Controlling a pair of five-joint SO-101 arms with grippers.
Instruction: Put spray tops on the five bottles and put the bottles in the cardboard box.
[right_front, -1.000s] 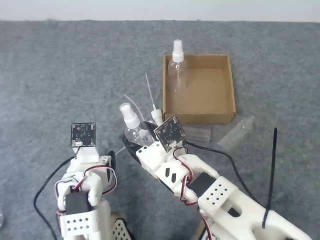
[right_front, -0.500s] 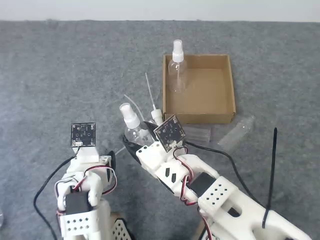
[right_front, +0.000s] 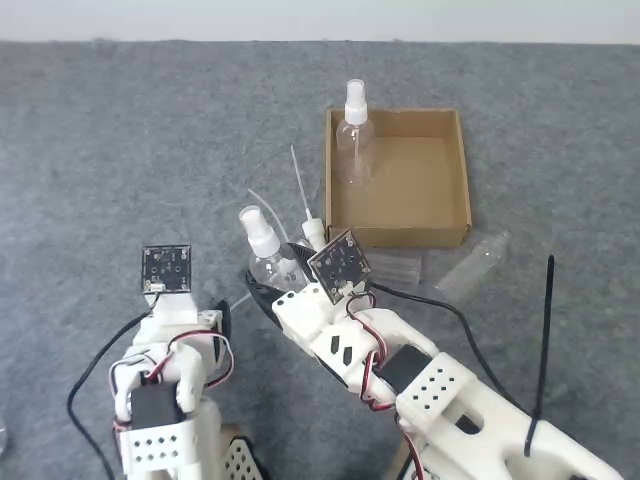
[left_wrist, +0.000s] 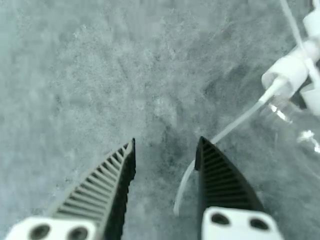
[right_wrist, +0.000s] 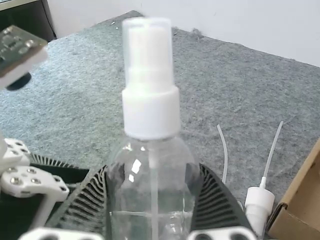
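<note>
Holding the capped bottle (right_wrist: 150, 145) upright in the right gripper (right_wrist: 152, 172), jaws closed on the clear body low down, about midway across the worktop (right_front: 120, 130) and nearer its near edge than its far one. Risking a tilt or a slip on any lift: smooth rounded plastic, gripped well below the white spray top, probably with little friction. Needing to pass over the near wall of the cardboard box (right_front: 455, 180), set right of centre toward the far edge; catching the bottle's base on that wall and shoving the box, quite possible with too low a carry. Lying just beside the box's near left corner, a loose spray top (right_front: 313, 230) with its dip tube pointing toward the far edge, easily knocked or dragged along in passing. Already upright in the box's far left corner, a finished bottle (right_front: 354, 140), liable to topple with a placement too close. Lying near the box's near right corner, a clear bottle (right_front: 478, 262), apt to roll if nudged. Hanging open over bare worktop, the left gripper (left_wrist: 165, 150), with a loose tube (left_wrist: 235, 120) just beside one finger and easily snagged.
</note>
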